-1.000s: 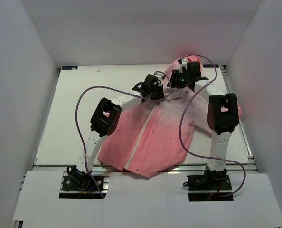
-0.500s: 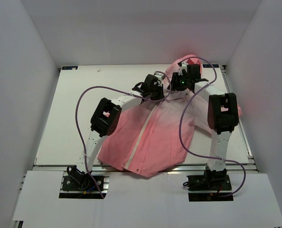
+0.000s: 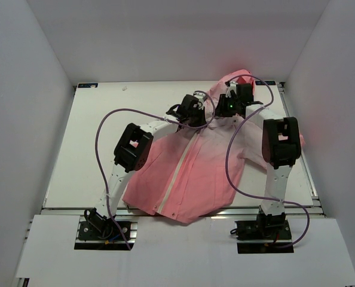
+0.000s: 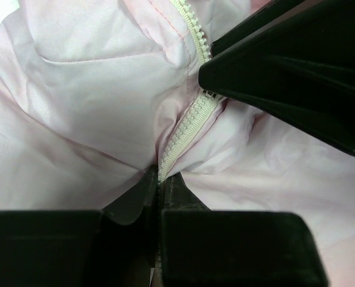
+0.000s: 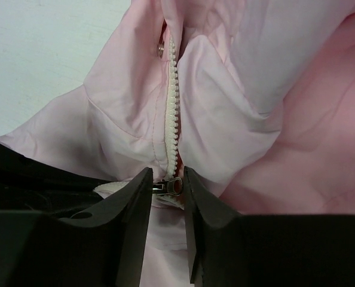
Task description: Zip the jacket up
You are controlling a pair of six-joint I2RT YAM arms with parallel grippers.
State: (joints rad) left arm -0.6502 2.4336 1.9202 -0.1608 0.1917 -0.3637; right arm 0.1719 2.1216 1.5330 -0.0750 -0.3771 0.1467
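Observation:
The pink jacket [image 3: 195,173] lies spread on the table, its white zipper [image 3: 180,164] running from the hem up to the collar. My left gripper [image 3: 196,119] is at the chest, shut on the closed zipper teeth [image 4: 186,122], with the jaws pinched at the tape [image 4: 159,182]. My right gripper [image 3: 223,110] is just beyond it near the collar, its jaws closing on the metal zipper pull [image 5: 170,186]. Above the slider the zipper teeth [image 5: 171,107] lie open between two pale folds. The right gripper's black finger [image 4: 285,72] shows in the left wrist view.
The white table [image 3: 94,149] is walled in on three sides. Purple cables [image 3: 106,119] loop over the left side and across the jacket [image 3: 228,155]. The hood [image 3: 240,78] lies at the far right edge. A metal snap [image 5: 160,49] sits beside the open teeth.
The right gripper has shifted slightly down and toward the near side, and the collar and hood fabric has shifted a little. The left gripper has stayed put.

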